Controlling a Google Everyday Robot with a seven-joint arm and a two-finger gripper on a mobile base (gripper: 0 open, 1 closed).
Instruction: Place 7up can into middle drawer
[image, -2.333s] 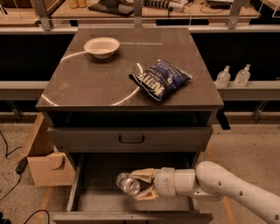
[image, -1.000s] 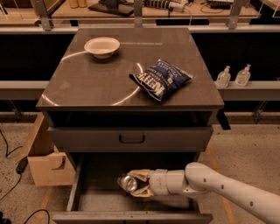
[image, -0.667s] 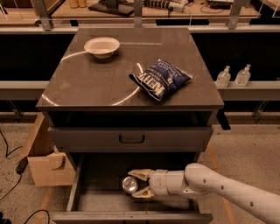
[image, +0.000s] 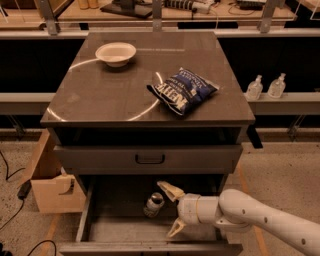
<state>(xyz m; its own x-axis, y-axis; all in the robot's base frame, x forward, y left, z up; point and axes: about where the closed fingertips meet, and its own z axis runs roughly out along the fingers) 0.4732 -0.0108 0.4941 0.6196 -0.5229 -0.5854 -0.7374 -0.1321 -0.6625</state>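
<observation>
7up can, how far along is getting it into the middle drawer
Done, by the look of it: the can sits on the floor of the open drawer. In hand: nothing. The claw is open just right of the can, inside the drawer, with its fingers spread and not gripping the can. Left: probably only drawing the claw back out of the drawer.

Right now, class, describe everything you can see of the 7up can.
The 7up can is a small silvery metal can with a shiny round top, seemingly standing upright on the bare grey floor of the open middle drawer, near its middle. The gripper sits just beside it, fingers spread wide, not clamped on it.
</observation>
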